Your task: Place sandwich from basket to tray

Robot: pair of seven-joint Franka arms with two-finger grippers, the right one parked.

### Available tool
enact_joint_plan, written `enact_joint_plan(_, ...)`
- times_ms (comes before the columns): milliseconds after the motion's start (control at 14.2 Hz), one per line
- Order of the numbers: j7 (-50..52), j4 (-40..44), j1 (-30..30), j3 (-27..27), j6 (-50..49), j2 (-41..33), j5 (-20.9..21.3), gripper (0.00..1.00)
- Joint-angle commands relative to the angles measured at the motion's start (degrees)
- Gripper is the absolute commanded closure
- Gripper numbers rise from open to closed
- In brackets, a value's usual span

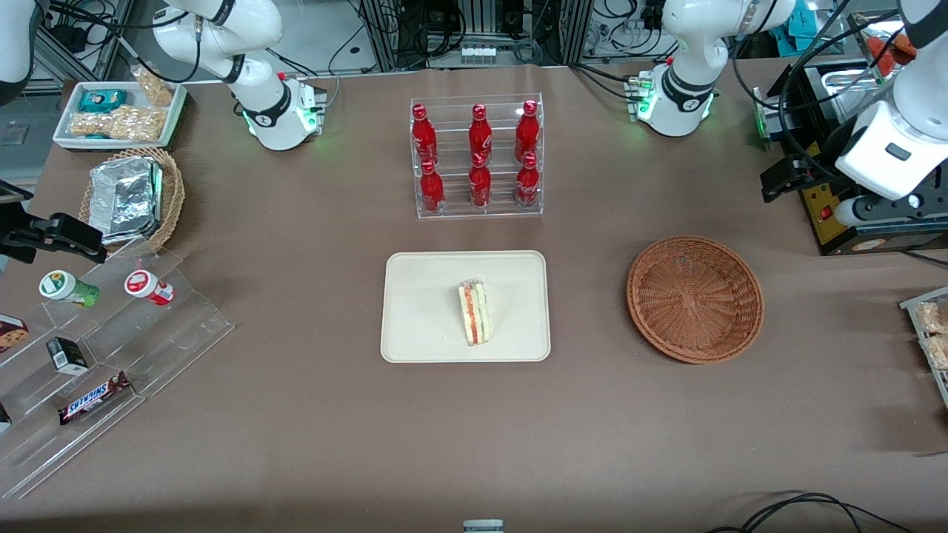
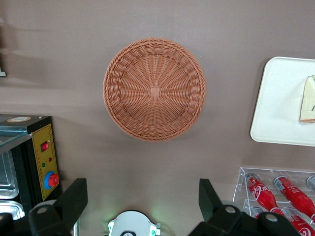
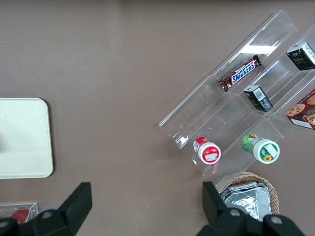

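The sandwich (image 1: 474, 312) stands on edge near the middle of the cream tray (image 1: 422, 311), its red and green layers facing the front camera. Beside the tray, toward the working arm's end, lies the reddish-brown basket (image 1: 695, 297), with nothing in it. My gripper (image 1: 778, 181) hangs high above the table, farther from the front camera than the basket, and is open with nothing between its fingers. The left wrist view looks straight down on the basket (image 2: 154, 88), a corner of the tray (image 2: 283, 108) and an edge of the sandwich (image 2: 307, 101), with the gripper (image 2: 141, 199) clear of all three.
A clear rack of red bottles (image 1: 478, 159) stands farther back than the tray. A black box with a red switch (image 1: 837, 215) sits under the gripper. Toward the parked arm's end are a tan basket of foil packs (image 1: 129, 196), a stepped acrylic snack stand (image 1: 111, 326) and a white snack tray (image 1: 122, 115).
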State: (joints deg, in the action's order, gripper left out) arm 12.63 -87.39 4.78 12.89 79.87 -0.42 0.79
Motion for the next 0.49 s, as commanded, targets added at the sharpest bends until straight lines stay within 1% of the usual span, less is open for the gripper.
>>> enact_joint_plan(0,0.02,-2.97,0.41,0.03,1.17,-3.1,-0.18,0.0)
enact_joint_plan(423,-0.76,-1.03,0.85,0.29,1.17,-0.47,0.35,0.0)
